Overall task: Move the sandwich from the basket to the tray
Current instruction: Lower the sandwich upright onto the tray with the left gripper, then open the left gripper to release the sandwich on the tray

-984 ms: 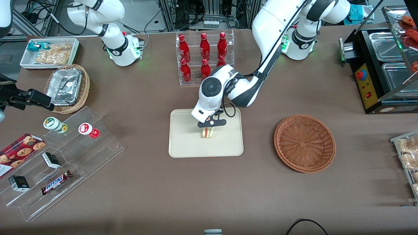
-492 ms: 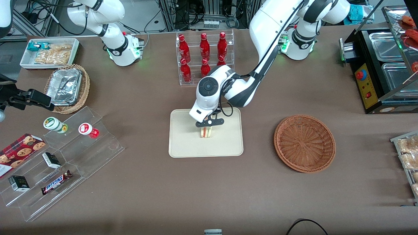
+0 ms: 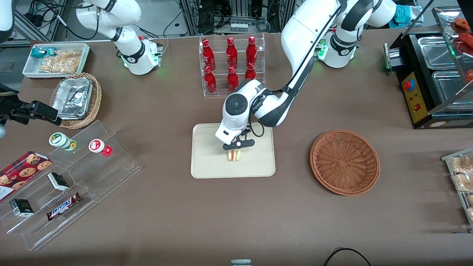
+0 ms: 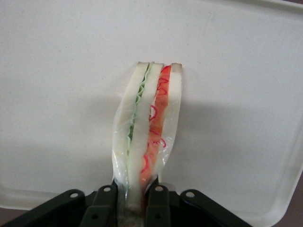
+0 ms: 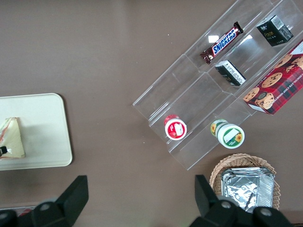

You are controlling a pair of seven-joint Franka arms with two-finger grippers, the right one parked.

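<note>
I read the table from the parked arm's end across; a red box of cookies (image 3: 23, 171) lies by the clear stepped stand (image 3: 70, 184), its lettering too small to make out; on the stand's lowest step a bar (image 3: 63, 206) reads SNICKERS, plain also in the right wrist view; the two small black boxes and the two round lids carry print I cannot read; the red bottles (image 3: 231, 61) in their rack show no legible label. My gripper (image 3: 238, 144) is over the middle of the tray (image 3: 207, 168), clamped on the sandwich (image 4: 147, 127), which stands on edge with its lower edge at or just above the tray floor; the basket (image 3: 344, 162), toward my arm's end, holds nothing. To finish well, I judge I should lower until the bread rests, part the fingers (image 4: 158, 205) slowly so the wrap does not cling, then lift straight up; it may tip onto its side once freed.
</note>
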